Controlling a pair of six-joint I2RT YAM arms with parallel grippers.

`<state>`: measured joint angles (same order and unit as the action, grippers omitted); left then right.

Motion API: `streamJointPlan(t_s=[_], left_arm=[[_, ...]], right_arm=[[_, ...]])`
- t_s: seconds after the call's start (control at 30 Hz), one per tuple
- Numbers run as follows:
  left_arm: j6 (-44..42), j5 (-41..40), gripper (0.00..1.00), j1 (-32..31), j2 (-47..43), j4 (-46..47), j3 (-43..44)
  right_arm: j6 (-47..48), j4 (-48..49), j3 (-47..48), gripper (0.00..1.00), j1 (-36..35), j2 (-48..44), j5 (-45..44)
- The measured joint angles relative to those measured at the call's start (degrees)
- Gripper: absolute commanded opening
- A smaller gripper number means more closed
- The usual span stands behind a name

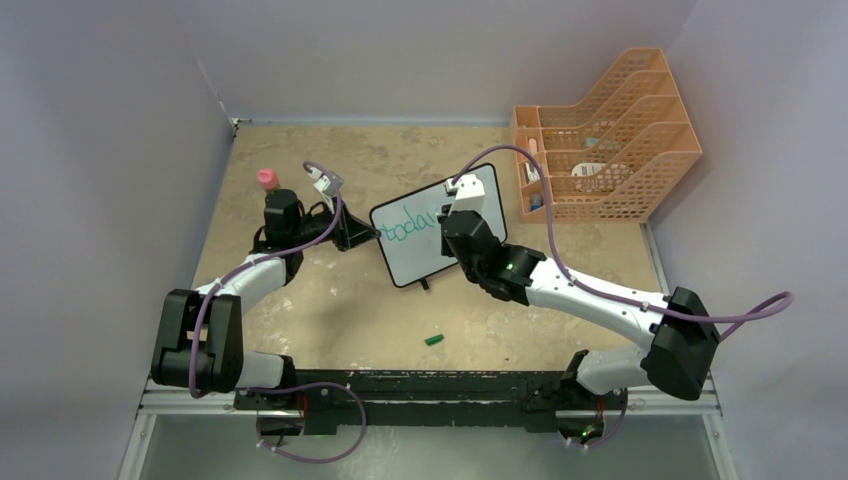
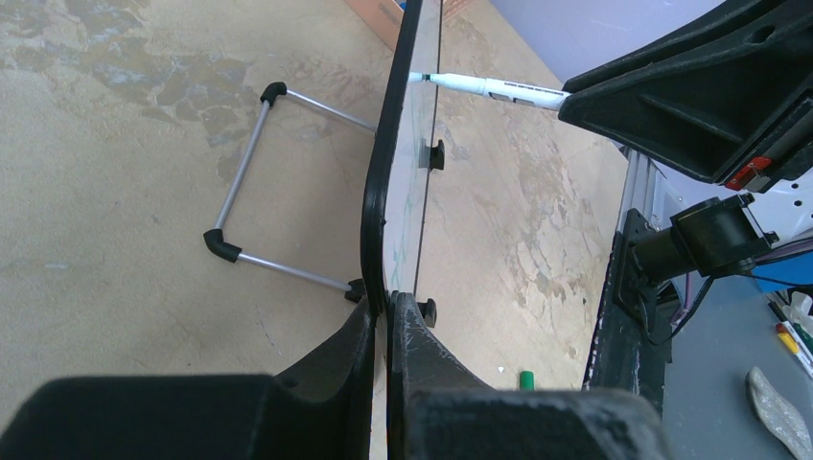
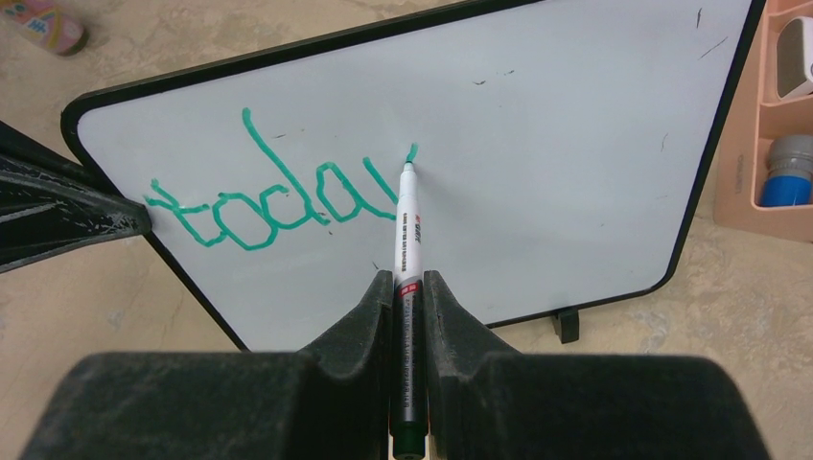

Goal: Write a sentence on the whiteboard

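Whiteboard [image 1: 405, 262] writing looks partway done: green "toda" [image 3: 268, 206] and the first stroke of another letter fill its left half. Closest in, by the near edge of the desk [image 1: 330, 310] and about midway along it, a small green cap [image 1: 433, 340] lies apart from everything else. Beyond that, around the middle of the desk, the board stands tilted on short black feet with a wire stand [image 2: 245, 172] behind it. The left end effector [image 2: 388, 307] is pinched shut on the thin black frame at the board's left edge. The right end effector [image 3: 407, 280] is clamped on a white marker [image 3: 404, 230], and the marker's green tip touches the surface just right of the "a". Farther back, a pink-capped bottle [image 1: 268, 180] stands toward the far left corner. An orange file rack [image 1: 610, 130] sits in the far right corner, near the board's right edge. Several things could go wrong from here. The left hold is only on the rim, so a hard push from the marker could pivot or slide the board and smear the stroke. Too light a touch would break the line. The marker might creep between the jaws on a long downstroke. The letters are large, so a full sentence may not fit, and strokes toward the right edge would bring the arm close to the rack.
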<state>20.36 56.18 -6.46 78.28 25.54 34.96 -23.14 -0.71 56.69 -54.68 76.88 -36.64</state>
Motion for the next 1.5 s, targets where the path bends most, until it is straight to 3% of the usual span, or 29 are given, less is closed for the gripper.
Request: streamJointPlan(t_s=[1.5], left_arm=[[0.0, -0.31, 0.0, 0.0, 0.0, 0.0, 0.0]], right_arm=[[-2.82, -3.82, -1.44, 0.0, -0.59, 0.0, 5.6]])
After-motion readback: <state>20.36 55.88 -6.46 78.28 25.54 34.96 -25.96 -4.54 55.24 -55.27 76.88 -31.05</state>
